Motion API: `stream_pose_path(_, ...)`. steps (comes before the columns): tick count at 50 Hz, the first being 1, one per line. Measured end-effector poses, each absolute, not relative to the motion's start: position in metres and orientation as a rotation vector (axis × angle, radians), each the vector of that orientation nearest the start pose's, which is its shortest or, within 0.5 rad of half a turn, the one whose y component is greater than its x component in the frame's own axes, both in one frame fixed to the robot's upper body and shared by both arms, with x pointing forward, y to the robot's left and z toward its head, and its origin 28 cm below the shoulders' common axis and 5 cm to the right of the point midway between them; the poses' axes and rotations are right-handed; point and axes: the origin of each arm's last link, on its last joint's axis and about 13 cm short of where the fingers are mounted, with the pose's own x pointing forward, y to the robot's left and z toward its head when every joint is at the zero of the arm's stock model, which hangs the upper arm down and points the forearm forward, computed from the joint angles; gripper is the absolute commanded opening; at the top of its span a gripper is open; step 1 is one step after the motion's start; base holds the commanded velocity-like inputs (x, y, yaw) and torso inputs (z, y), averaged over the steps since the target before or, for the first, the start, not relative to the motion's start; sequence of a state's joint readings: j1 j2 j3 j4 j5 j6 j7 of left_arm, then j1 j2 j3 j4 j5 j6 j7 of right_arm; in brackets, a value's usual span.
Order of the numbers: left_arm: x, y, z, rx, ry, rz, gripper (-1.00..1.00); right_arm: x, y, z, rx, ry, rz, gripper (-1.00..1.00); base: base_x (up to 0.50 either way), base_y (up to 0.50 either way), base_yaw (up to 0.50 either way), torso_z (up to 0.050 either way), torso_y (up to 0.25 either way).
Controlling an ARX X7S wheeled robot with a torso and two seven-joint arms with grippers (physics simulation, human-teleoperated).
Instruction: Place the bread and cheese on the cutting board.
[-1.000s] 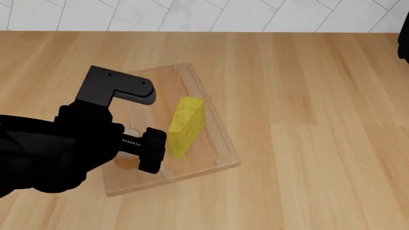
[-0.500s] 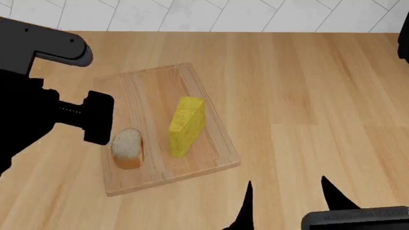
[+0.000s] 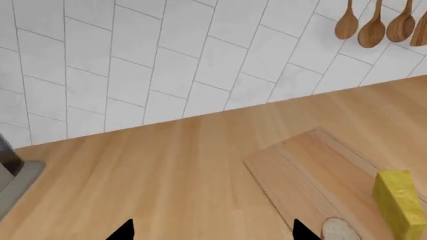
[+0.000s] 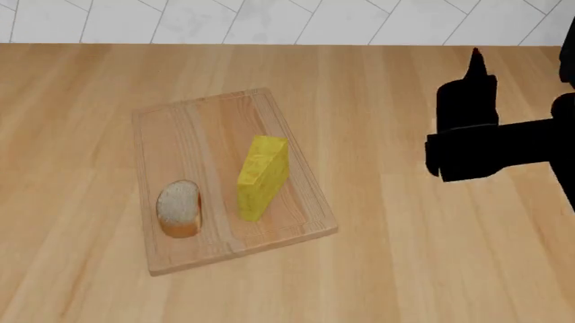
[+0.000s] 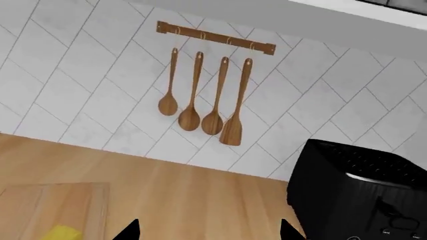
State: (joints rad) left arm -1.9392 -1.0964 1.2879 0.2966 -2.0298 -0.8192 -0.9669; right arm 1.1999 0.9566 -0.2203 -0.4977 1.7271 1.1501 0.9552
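Note:
The cutting board (image 4: 180, 128) lies on the wooden counter. The bread (image 4: 180, 207) lies on its near left part, and the cheese (image 4: 262, 176) stands on edge just right of the bread. Nothing holds either one. My left gripper (image 3: 213, 232) is open and empty over bare counter, left of the board (image 3: 300, 165); the cheese (image 3: 400, 205) and the bread (image 3: 339, 230) show in that view. My right gripper (image 5: 208, 232) is open and empty, and its arm (image 4: 485, 141) hovers right of the board. The board (image 5: 53, 205) and the cheese (image 5: 63, 232) show in the right wrist view.
A black toaster (image 5: 360, 190) stands at the counter's far right. Wooden utensils (image 5: 200, 95) hang on the tiled wall behind. A grey metal appliance stands far left of the board.
My left arm let go of the bread on the board and drew back out of the head view. My right arm came up from the near edge to the right side.

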Motion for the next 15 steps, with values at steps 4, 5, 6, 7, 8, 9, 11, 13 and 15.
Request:
stream_pose_path(4,0.211,0.286,0.367,0.194,0.222,0.036,1.0,0.209,-0.184,0.351,-0.192,-0.038,-0.011,1.0,0.0,0.0,0.0,0.0,0.0)
stream_pose_path(5,0.21,0.288,0.371,0.191,0.219,0.04,1.0,0.21,-0.186,0.357,-0.193,-0.04,-0.013,1.0,0.0,0.0,0.0,0.0,0.0)
stream_pose_path(6,0.209,0.291,0.376,0.188,0.215,0.043,1.0,0.211,-0.188,0.363,-0.195,-0.041,-0.014,1.0,0.0,0.0,0.0,0.0,0.0)
stream_pose_path(7,0.208,0.293,0.381,0.187,0.211,0.047,1.0,0.212,-0.19,0.369,-0.196,-0.043,-0.015,1.0,0.0,0.0,0.0,0.0,0.0)
stream_pose_path(8,0.207,0.295,0.386,0.185,0.206,0.05,1.0,0.212,-0.191,0.375,-0.198,-0.044,-0.016,1.0,0.0,0.0,0.0,0.0,0.0)
stream_pose_path(9,0.206,0.297,0.39,0.185,0.201,0.053,1.0,0.213,-0.193,0.38,-0.199,-0.045,-0.015,1.0,0.0,0.0,0.0,0.0,0.0)
stream_pose_path(11,0.205,0.3,0.4,0.185,0.191,0.059,1.0,0.214,-0.195,0.39,-0.199,-0.048,-0.013,1.0,0.0,0.0,0.0,0.0,0.0)
stream_pose_path(13,0.205,0.303,0.408,0.185,0.183,0.063,1.0,0.215,-0.197,0.401,-0.199,-0.05,-0.009,1.0,0.0,0.0,0.0,0.0,0.0)
stream_pose_path(15,0.204,0.305,0.417,0.181,0.175,0.066,1.0,0.216,-0.198,0.41,-0.199,-0.053,-0.004,1.0,0.0,0.0,0.0,0.0,0.0)
